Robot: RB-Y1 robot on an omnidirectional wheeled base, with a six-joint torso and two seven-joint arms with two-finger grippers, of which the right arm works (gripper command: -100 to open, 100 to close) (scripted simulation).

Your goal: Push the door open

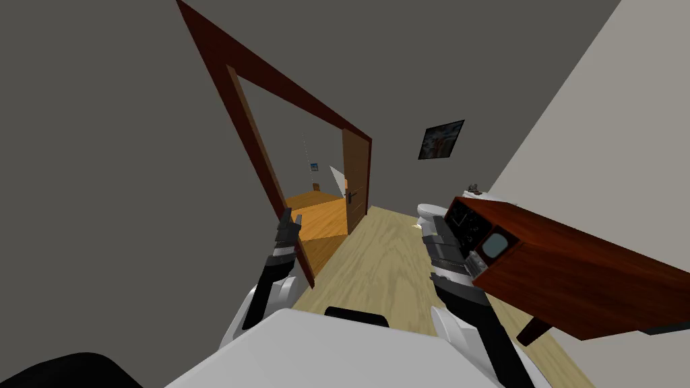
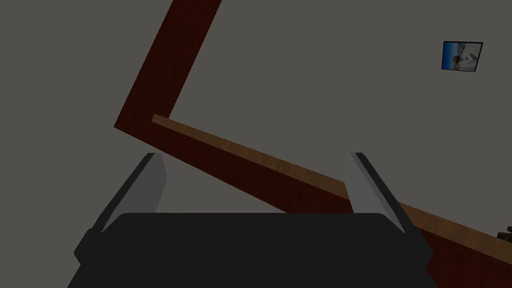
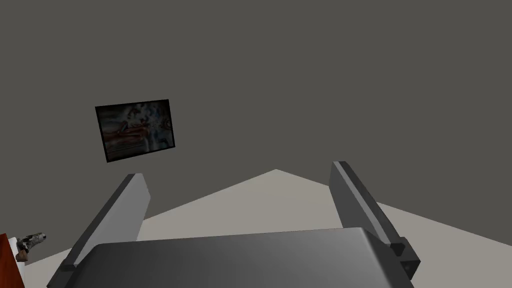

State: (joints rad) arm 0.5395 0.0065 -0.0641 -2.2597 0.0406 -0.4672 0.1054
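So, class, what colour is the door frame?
Dark reddish-brown; the door frame shows best in the head view.

Flat, even render light throughout. Head view rolled, wide-lens splay stretching the corners. Grey wall (image 1: 101,135) dim; wood floor (image 1: 377,269) and orange floor (image 1: 317,219) by the open door (image 1: 356,175) brightest. Both wrist views darker, murky, colours dulled.

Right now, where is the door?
In the head view the brown door stands open at the far side of the dark red door frame, beyond my left gripper, which is by the near post.
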